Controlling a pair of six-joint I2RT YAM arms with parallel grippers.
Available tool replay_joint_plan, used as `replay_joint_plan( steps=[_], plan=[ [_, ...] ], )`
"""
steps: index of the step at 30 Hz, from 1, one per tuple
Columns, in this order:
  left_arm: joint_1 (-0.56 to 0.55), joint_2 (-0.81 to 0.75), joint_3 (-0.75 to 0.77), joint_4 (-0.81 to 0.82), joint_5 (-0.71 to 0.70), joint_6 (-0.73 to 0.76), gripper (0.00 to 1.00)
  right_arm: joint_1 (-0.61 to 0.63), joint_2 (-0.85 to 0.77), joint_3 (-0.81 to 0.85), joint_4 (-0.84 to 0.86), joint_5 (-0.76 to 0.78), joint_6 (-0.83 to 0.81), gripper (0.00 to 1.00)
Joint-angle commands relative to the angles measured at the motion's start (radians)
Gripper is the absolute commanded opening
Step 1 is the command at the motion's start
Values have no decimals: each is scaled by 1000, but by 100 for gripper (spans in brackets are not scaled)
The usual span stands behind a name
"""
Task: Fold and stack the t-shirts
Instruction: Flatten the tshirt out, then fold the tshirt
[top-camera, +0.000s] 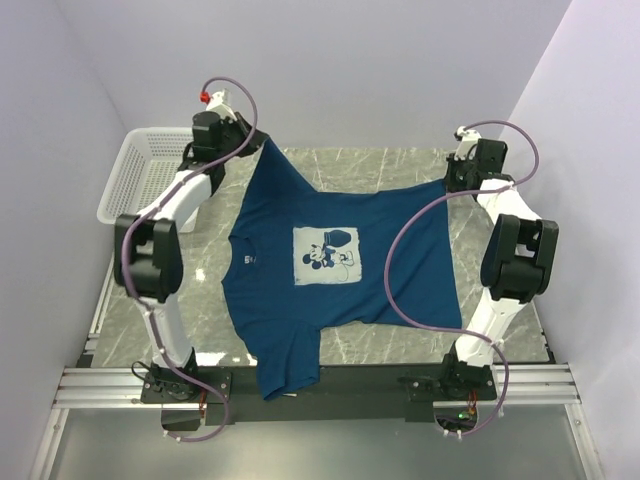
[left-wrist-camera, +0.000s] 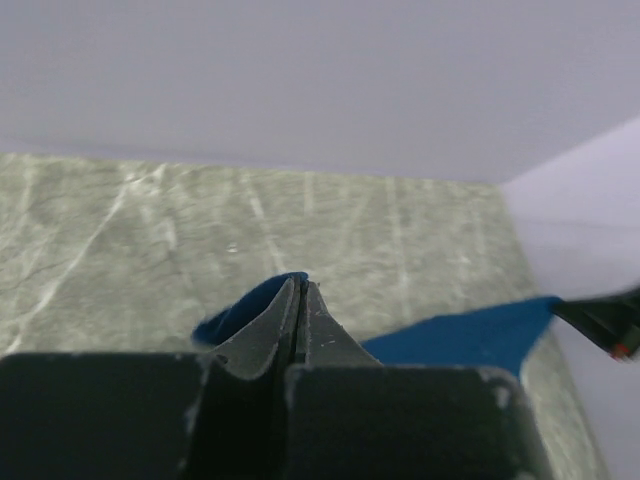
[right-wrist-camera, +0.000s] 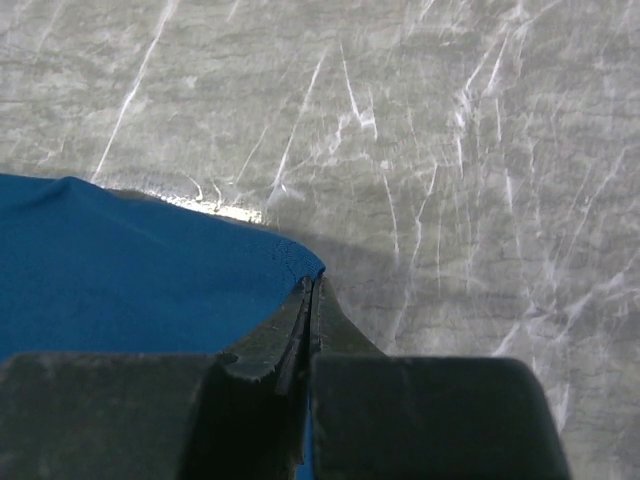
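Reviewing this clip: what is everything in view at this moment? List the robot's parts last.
t-shirt: one, navy blue with a pale square cartoon print, spread on the table, one sleeve over the near edge
basket: one, white mesh, far left of the table
table: one, grey-green marble pattern, under the t-shirt
left end effector: one, dark, shut on the t-shirt's far edge
right end effector: one, dark, shut on the t-shirt's far right corner
left arm and right arm: two, white and black, purple cables, based at the near edge
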Motion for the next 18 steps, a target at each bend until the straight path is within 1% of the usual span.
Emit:
replay_joint_plan(
  steps=[1, 2, 7, 11, 18],
  plan=[
    [3, -128, -69, 88, 103, 23, 0, -13, -82, -13, 11, -20, 1, 0],
    [3, -145, -112, 89, 109, 26, 0, -16, -86, -19, 10, -23, 1, 0],
    [6, -243, -222, 77, 152, 34, 0, -30, -111, -38, 2, -52, 19, 0],
    [8, -295, -270, 65, 182, 32, 0, -33, -132, -74, 4, -66, 22, 0],
    [8, -401, -341, 20, 166, 63, 0, -49, -169, -121, 1, -70, 11, 0]
  ],
)
